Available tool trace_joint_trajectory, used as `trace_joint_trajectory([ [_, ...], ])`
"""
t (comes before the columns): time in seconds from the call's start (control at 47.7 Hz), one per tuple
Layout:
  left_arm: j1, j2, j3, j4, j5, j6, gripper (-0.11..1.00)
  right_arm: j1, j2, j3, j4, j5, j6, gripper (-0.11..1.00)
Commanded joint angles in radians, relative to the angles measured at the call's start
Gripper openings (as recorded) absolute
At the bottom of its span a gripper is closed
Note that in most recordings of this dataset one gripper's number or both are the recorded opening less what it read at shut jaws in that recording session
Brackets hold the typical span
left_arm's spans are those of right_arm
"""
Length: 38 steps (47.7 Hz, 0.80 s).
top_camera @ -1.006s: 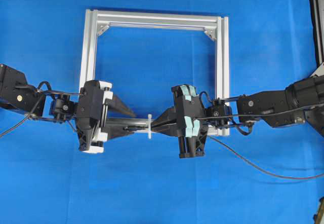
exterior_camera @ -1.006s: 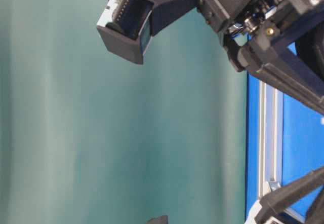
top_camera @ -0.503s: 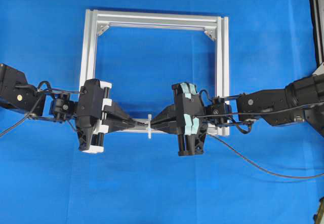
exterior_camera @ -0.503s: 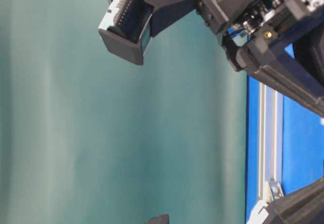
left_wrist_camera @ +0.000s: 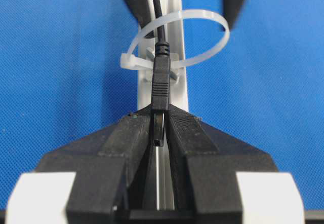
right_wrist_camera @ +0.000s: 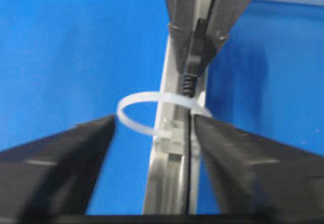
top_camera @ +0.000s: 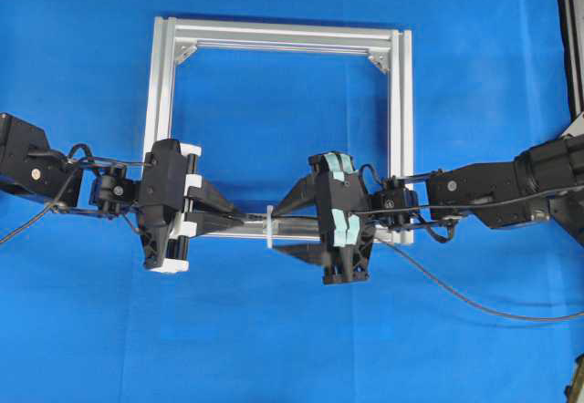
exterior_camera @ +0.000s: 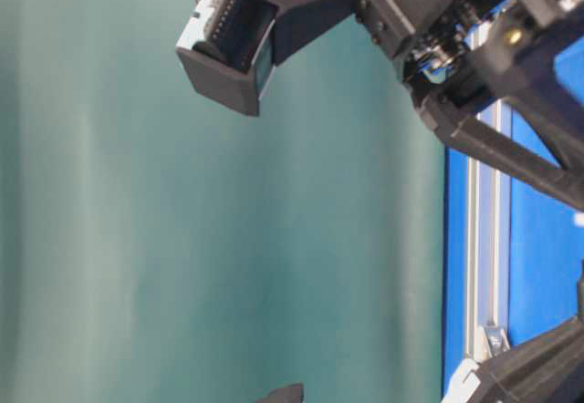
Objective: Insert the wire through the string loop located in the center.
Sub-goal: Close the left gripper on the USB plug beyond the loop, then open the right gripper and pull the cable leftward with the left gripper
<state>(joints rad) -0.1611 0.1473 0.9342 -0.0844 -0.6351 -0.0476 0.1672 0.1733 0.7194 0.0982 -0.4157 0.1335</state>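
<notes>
Wire runs through the string loop (mounted on the frame's near rail), its plug pinched by the left gripper. Right gripper stands spread wide, seemingly touching nothing.

A silver frame lies on the blue cloth. On the frame's lower bar stands the white string loop. The left gripper reaches the loop with its fingers together. On the other side, the right gripper has its fingers spread. The wire trails right of the frame.
</notes>
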Motion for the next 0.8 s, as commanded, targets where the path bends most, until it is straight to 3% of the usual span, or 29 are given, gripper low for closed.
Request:
trace_joint_trajectory([
  [0.0, 0.003, -0.020, -0.009, -0.002, -0.006, 0.000, 0.05, -0.002, -0.015, -0.012, 0.002, -0.003, 0.000, 0.76],
  [0.063, 0.003, -0.020, -0.009, -0.002, -0.006, 0.000, 0.05, -0.002, -0.015, -0.012, 0.002, -0.003, 0.000, 0.90],
  [0.105, 0.003, -0.020, -0.009, -0.002, -0.006, 0.000, 0.05, -0.002, -0.017, -0.011, 0.002, -0.003, 0.000, 0.93],
  [0.189, 0.003, -0.020, -0.009, -0.002, -0.005, -0.002, 0.05, -0.002, -0.018, -0.009, 0.002, -0.003, 0.000, 0.89],
  [0.482, -0.005, -0.029, 0.003, -0.002, -0.005, -0.005, 0.05, 0.000, -0.025, -0.003, 0.002, 0.018, 0.000, 0.89],
  [0.776, -0.012, -0.114, 0.117, -0.002, -0.028, -0.025, 0.05, 0.008, -0.028, -0.003, 0.002, 0.037, 0.000, 0.89],
])
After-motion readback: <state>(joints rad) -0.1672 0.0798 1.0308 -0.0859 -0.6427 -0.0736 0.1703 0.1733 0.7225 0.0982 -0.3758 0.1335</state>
